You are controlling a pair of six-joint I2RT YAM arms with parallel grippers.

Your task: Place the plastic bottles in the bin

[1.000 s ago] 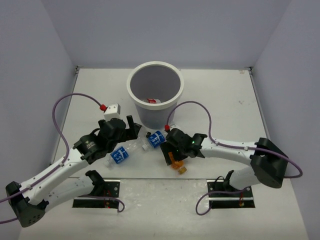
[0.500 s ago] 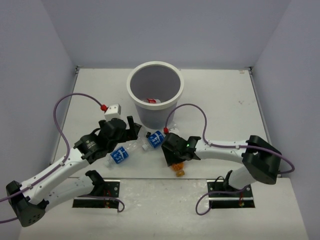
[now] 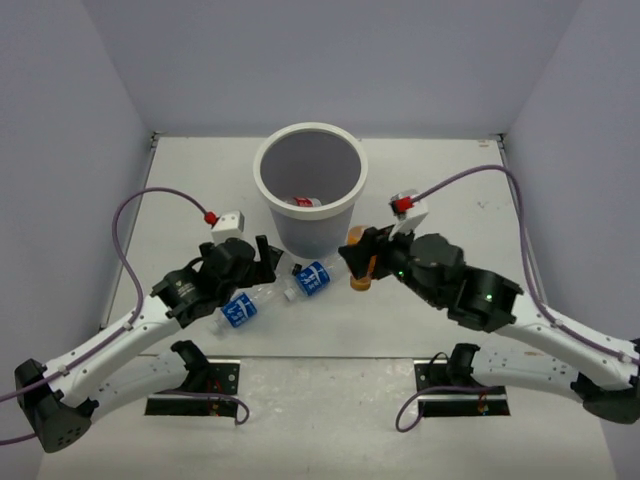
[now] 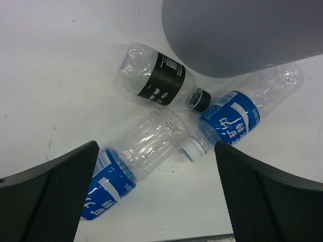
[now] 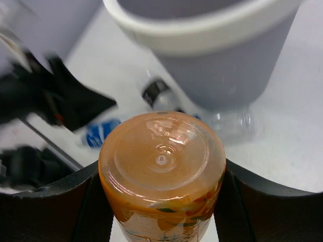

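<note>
Holding the left gripper (image 3: pixel 268 252) with fingers spread wide, gripping nothing, above three ribbed clear plastic bottles lying on the matte white table (image 3: pixel 170 190): a blue-label bottle (image 4: pixel 133 164) lying between the fingers, a black-label bottle (image 4: pixel 159 78) beyond it, and a second blue-label bottle (image 4: pixel 242 113) to the right, just beside the bin's foot. Showing next the round grey bin (image 3: pixel 310 228), tapering under a thick white rim, carrying a red-and-white bottle (image 3: pixel 302 202) at the bottom. Clamping a smooth orange bottle (image 5: pixel 161 151) in the right gripper (image 3: pixel 360 266), just beside the bin's right wall.
</note>
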